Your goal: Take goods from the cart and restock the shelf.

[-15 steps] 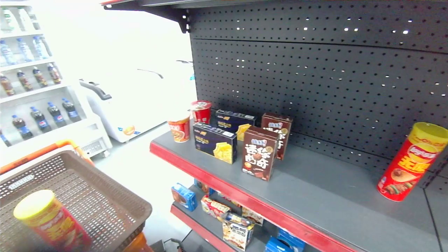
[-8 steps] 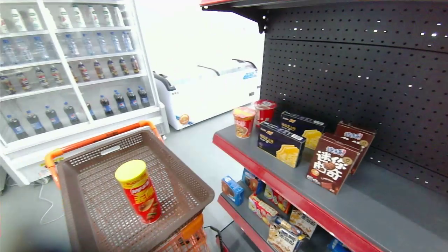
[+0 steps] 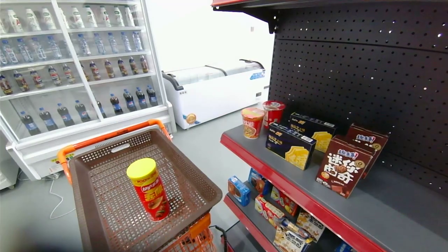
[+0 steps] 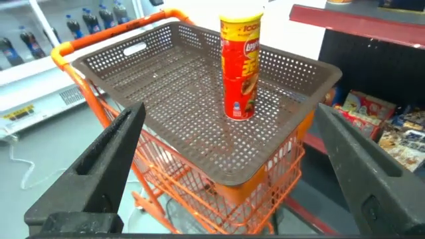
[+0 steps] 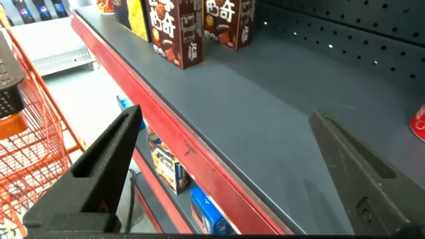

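A red chips can with a yellow lid stands upright in the brown basket of the orange cart. In the left wrist view the same can stands a little beyond my open left gripper, which holds nothing and hovers by the basket rim. My right gripper is open and empty over a bare stretch of the grey shelf. On the shelf stand brown boxes, dark blue boxes and two noodle cups.
The shelf has a red front edge and a black pegboard back. A lower shelf holds several snack packs. A drinks fridge and a white chest freezer stand behind the cart. A red can's edge shows in the right wrist view.
The head camera has swung to the left, so the cart and fridge have come into the picture and the shelf has slid right. The goods themselves have not moved.
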`<state>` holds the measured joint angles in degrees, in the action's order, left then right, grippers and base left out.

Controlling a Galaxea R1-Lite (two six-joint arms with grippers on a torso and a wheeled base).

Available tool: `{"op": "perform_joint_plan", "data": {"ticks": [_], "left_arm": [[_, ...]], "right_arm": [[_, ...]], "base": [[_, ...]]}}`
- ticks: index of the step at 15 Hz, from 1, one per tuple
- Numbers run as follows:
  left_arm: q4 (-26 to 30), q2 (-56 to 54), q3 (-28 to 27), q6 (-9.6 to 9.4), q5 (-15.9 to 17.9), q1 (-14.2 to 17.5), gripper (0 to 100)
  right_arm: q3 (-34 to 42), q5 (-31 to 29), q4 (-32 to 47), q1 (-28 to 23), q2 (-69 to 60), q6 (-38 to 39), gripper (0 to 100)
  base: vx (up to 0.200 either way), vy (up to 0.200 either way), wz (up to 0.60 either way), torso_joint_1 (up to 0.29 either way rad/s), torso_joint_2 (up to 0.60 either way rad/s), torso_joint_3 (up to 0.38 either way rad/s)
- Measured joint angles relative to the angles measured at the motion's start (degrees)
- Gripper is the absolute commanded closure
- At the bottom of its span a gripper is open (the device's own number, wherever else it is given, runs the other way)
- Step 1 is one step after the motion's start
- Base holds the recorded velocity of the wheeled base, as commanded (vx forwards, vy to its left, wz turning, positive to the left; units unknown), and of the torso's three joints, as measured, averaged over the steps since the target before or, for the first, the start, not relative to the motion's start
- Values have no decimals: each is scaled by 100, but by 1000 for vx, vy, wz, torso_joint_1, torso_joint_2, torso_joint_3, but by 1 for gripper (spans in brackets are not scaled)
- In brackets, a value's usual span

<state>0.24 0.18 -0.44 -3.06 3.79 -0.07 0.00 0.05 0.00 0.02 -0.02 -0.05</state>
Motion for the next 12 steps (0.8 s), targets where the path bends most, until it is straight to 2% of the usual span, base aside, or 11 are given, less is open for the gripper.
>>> {"op": "perform_joint_plan", "data": {"ticks": [1,3,5,8,10,12], "left_arm": [[38,74,-184,-132,-2,7,0],[343,535,-689,-216,-45,78,0],[646,1475,-1146,-161,-93,145,0],[717,3151,-1687,-16,-95,191,0],[711,4251,-1929,22,12,194,0],[443,5221,-2035,-13,217,187,0]], "right_arm": [[0,2,0,-5,0,0,0],[0,0,0,-2,0,5,0],[0,2,0,-2,0,5,0],[0,2,0,-2,0,5,0],[0,2,0,-2,0,2,0],[0,2,0,-2,0,2,0]], "base": [[0,0,0,0,0,0],[0,0,0,0,0,0],[0,0,0,0,0,0],[0,0,0,0,0,0],[0,0,0,0,0,0],[0,0,0,0,0,0]]}}
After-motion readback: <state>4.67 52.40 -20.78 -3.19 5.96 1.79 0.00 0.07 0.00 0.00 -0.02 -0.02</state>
